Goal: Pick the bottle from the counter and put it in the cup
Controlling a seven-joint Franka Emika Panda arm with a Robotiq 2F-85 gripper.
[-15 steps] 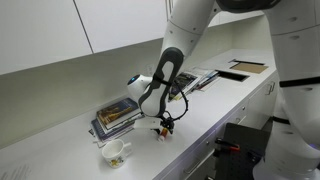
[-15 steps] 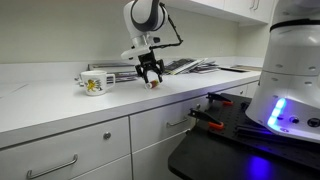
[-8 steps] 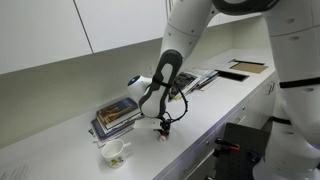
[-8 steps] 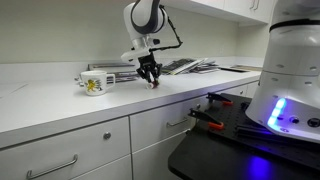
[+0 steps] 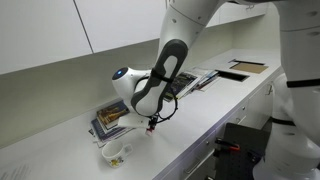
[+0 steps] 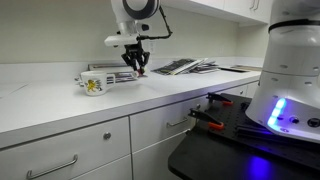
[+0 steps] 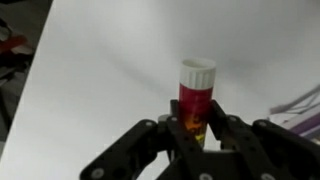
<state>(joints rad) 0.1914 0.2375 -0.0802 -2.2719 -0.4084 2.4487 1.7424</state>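
Bottle (image 7: 197,92) (base hidden) between fingers (image 7: 238,136)

Kitchenette: white counter (image 6: 40,97), drawers (image 6: 62,148).

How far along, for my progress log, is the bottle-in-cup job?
Done: the bottle is clamped in the tool and, in an exterior view, appears lifted off the counter. In hand: the tool hangs beside the cup, not yet above its opening. Left: bring the bottle over the cup, lower it and let go. The cup looks empty of it so far.
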